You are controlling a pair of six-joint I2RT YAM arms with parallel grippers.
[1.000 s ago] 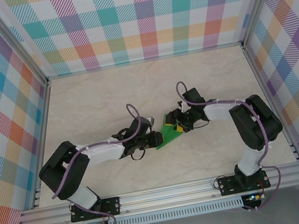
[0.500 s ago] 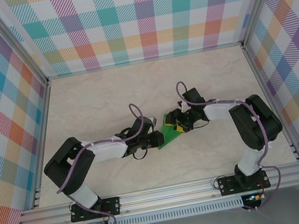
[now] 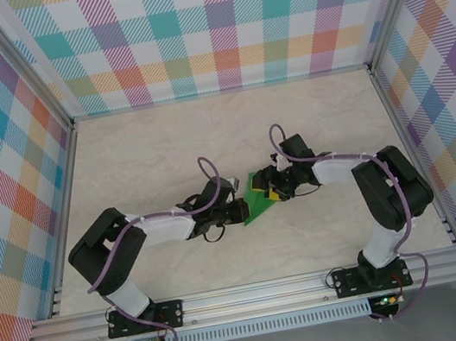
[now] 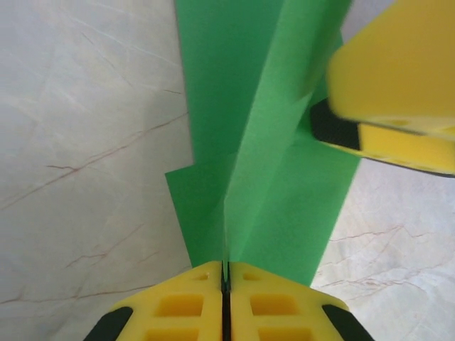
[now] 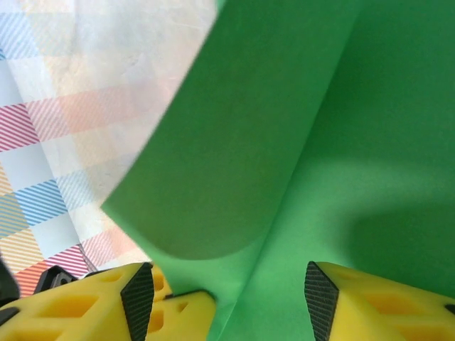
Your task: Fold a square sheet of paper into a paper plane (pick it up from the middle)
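Left claw [image 4: 225, 275] is shut tight, its yellow pads [image 4: 178, 305] flat together w/ the raised crease of the green paper [image 4: 249, 142] pinched btwn them at the near end. Top view puts this claw [image 3: 237, 211] at the paper's left edge. Right claw [image 5: 242, 298] is partway wide: its two yellow fingers [image 5: 370, 302] stand apart w/ the green sheet running thru the gap. Whether those pads press the sheet, can't tell. In the left wrist view one right-claw finger [image 4: 398, 85] sits against the paper's upper right side. Paper is part folded, w/ a central ridge standing up, flatter flaps on either side and a stepped edge on the left flap. From above it's a small green wedge [image 3: 260, 203] btwn the two claws, approx ctr of the table [image 3: 163, 146] and nearer the arm bases than the far wall. Whether it rests on the table or hangs clear, can't tell. Both arms bend inward and meet at the paper, w/ a purple cable [image 3: 203, 170] looping over the left one. Table is pale and marble-look, w/ checked walls [image 3: 221, 23] on three sides and an alu rail [image 3: 257, 292] along the near edge.
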